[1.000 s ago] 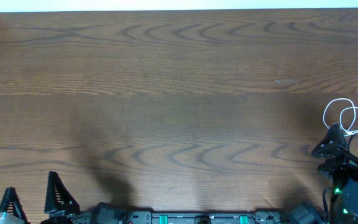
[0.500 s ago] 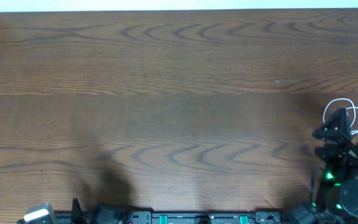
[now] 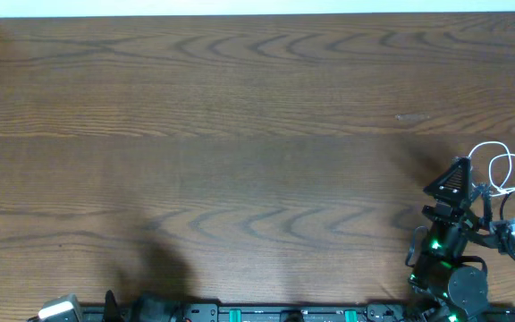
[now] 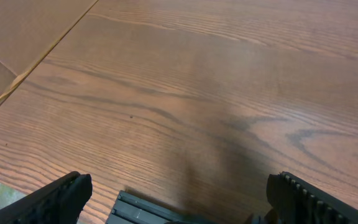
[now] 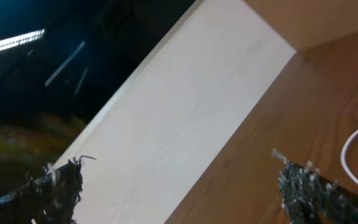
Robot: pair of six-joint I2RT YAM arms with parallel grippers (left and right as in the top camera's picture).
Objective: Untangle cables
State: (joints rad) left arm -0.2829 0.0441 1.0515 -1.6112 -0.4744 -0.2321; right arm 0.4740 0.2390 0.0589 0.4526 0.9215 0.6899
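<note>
Two sets of jaws stand spread wide, nothing pinched in either. The left jaws are held high over the near left corner of the bench [image 3: 240, 107], and the right jaws near its right edge. The white cable [image 3: 504, 157] lies in loose loops just beside the right jaws. The black cable cannot be told from the arm's dark wiring.

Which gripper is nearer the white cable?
Right. The right gripper is just beside the white cable; the left gripper is across the table, at its near-left edge.
</note>
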